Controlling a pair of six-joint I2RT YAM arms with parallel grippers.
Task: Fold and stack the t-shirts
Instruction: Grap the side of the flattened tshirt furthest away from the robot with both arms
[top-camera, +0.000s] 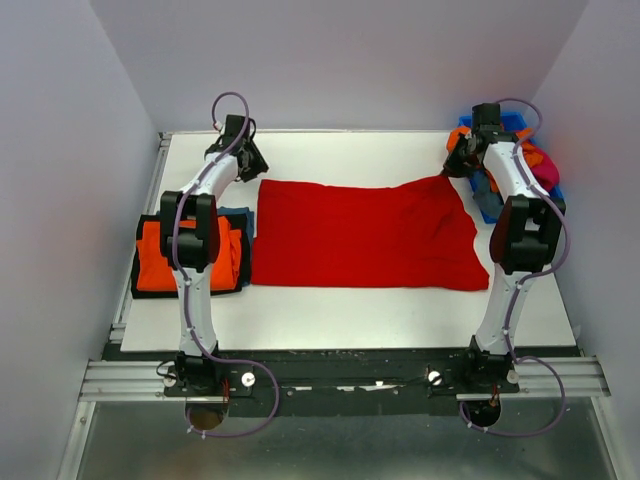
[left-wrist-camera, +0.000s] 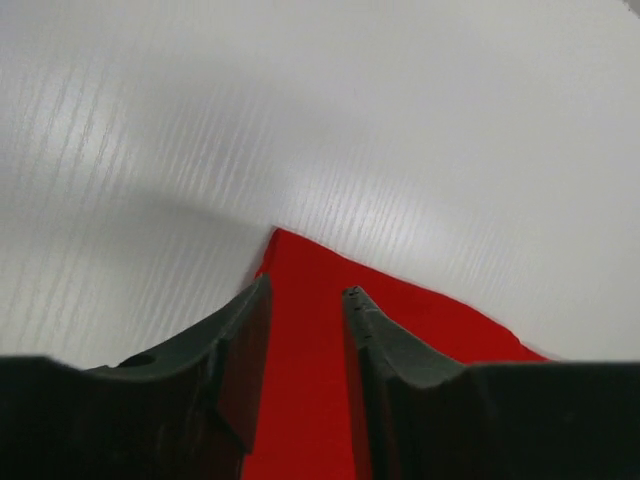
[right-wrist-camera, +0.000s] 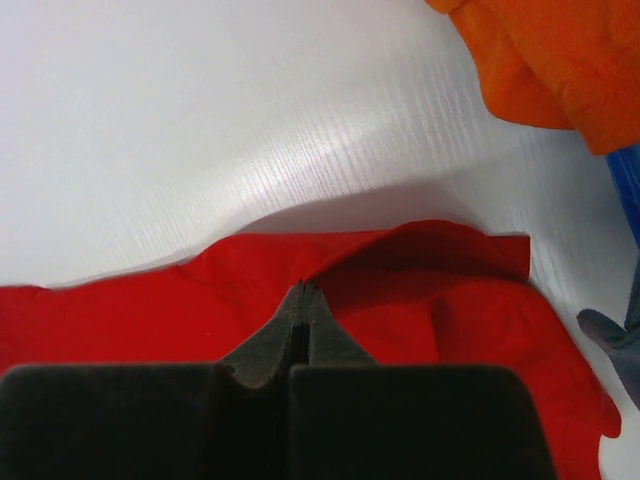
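A large bright red t-shirt (top-camera: 365, 235) lies spread flat across the middle of the table. My left gripper (top-camera: 250, 165) is at its far left corner. In the left wrist view the jaws (left-wrist-camera: 305, 295) are open, with the red corner (left-wrist-camera: 310, 350) between them. My right gripper (top-camera: 455, 165) is at the shirt's far right corner. In the right wrist view it (right-wrist-camera: 303, 290) is shut on a raised fold of the red cloth (right-wrist-camera: 420, 270). A folded orange t-shirt (top-camera: 160, 255) lies at the left on top of a teal-blue one (top-camera: 240, 215).
A blue bin (top-camera: 500, 205) at the back right holds orange (top-camera: 535, 155) and magenta (top-camera: 545, 175) shirts. The orange cloth (right-wrist-camera: 550, 60), the bin's edge (right-wrist-camera: 630, 190) and grey cloth (right-wrist-camera: 615, 340) show beside my right gripper. Grey walls enclose the table.
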